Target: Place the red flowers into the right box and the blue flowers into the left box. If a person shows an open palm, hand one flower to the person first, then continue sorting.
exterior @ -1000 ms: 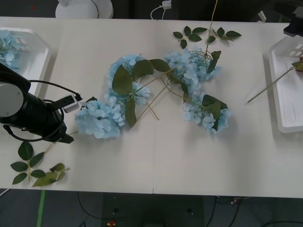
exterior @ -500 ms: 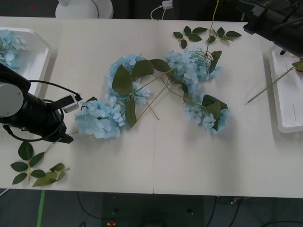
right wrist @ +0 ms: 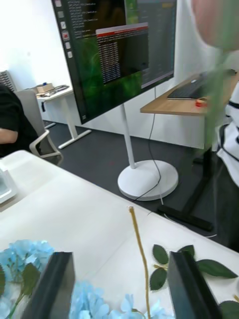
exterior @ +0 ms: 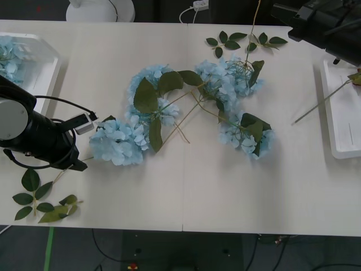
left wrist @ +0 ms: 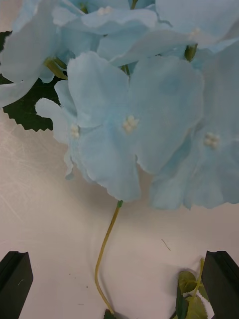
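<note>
Blue flowers (left wrist: 134, 94) lie on the table (exterior: 186, 180) just beyond the left gripper's (left wrist: 117, 284) spread-open fingers, a thin stem (left wrist: 105, 249) between them; lower squarely, then close on the stem.

Right arm (exterior: 318, 22) entering the front view at the upper right of the frame: a second ago it is showing as a small dark edge at the right border; half a second ago it is covering the corner above the right box (exterior: 341, 113); now it is reaching slightly farther left along the table's (exterior: 225, 192) far edge, toward the leaf sprig (exterior: 245, 40). Right claw (right wrist: 119, 286) is tipped nearly sideways with fingers apart, above the blue flowers (right wrist: 30, 259).
</note>
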Motion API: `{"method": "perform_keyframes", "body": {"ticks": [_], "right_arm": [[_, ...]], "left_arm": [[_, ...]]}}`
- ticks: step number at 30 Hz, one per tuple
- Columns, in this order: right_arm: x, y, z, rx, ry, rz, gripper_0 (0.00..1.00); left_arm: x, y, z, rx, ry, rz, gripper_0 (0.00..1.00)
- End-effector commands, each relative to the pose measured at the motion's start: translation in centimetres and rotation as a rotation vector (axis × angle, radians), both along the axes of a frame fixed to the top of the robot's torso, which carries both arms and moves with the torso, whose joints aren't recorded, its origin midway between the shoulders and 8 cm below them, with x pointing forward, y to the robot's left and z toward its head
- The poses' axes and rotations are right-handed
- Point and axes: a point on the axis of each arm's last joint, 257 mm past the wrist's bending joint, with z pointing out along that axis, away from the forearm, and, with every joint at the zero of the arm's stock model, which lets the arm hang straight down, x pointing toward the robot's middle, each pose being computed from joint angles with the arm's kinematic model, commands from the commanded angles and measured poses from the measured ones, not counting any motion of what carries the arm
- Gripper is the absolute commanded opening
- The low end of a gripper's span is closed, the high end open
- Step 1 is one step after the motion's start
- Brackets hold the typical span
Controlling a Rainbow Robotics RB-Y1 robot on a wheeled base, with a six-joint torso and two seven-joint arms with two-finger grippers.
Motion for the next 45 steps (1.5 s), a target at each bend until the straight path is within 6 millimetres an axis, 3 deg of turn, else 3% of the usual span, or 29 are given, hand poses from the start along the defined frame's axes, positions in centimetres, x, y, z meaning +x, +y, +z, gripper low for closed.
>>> {"method": "perform_keyframes", "body": {"ticks": [1, 8, 13, 23, 33, 38, 45], "right_arm": [[-1.9, -0.4, 4.0, -0.037, -0.051, 0.064, 0.80], [-3.0, -1.5, 5.6, -0.041, -0.054, 0.089, 0.81], [-2.8, -2.7, 5.9, 0.207, 0.235, 0.091, 0.81], [-1.0, -5.6, 4.2, 0.815, 0.898, -0.038, 0.81], [1.3, -7.4, -0.9, 1.517, 1.425, -0.283, 0.81], [1.6, -6.1, -5.1, 1.607, 1.568, -0.418, 0.81], [2.9, -4.9, -8.7, 1.709, 1.676, -0.453, 0.82]], "left_arm": [[0.1, 1.8, 0.3, 0.059, -0.020, -0.035, 1.00], [0.1, 1.8, 0.3, 0.059, -0.020, -0.035, 1.00], [0.1, 1.8, 0.3, 0.059, -0.020, -0.035, 1.00], [0.1, 1.8, 0.3, 0.059, -0.020, -0.035, 1.00], [0.1, 1.8, 0.3, 0.059, -0.020, -0.035, 1.00], [0.1, 1.8, 0.3, 0.059, -0.020, -0.035, 1.00], [0.1, 1.8, 0.3, 0.059, -0.020, -0.035, 1.00]]}}
